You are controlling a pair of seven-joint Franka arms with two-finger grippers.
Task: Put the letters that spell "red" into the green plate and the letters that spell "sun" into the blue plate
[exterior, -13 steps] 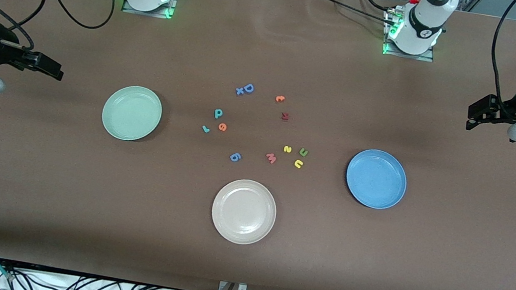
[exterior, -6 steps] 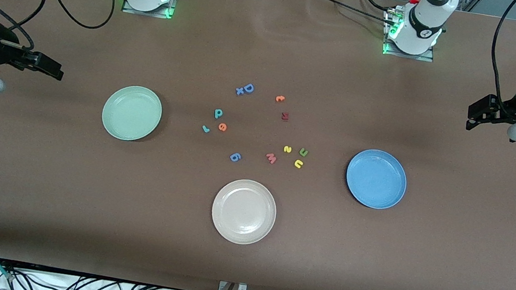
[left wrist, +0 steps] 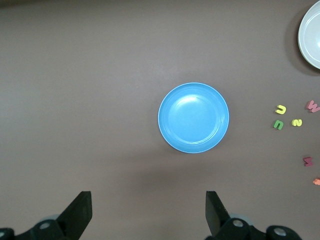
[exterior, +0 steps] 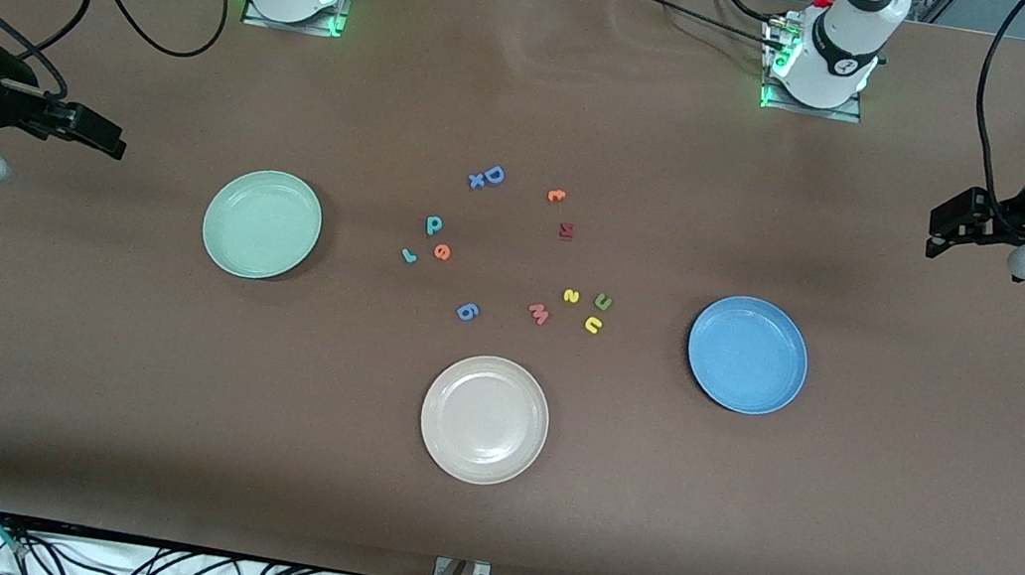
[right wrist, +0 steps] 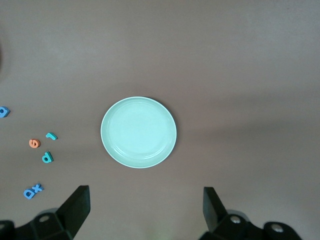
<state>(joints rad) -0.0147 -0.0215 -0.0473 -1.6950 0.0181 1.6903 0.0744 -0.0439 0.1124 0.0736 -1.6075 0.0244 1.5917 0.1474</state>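
Wrist views show both jaws spread wide, holding nothing; front view does too. Left gripper (left wrist: pixel 145 212) waits over bare table at its end, blue plate (exterior: pixel 748 354) nearby. Right gripper (right wrist: pixel 142 210) likewise, near green plate (exterior: pixel 262 223). "red" letters (exterior: pixel 430 240) and "sun" letters (exterior: pixel 590 307) lie between the plates. Nothing moved since earlier.

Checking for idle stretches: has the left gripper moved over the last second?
No. The left gripper hangs open at the same spot over the table's end, no closer to the blue plate than before.
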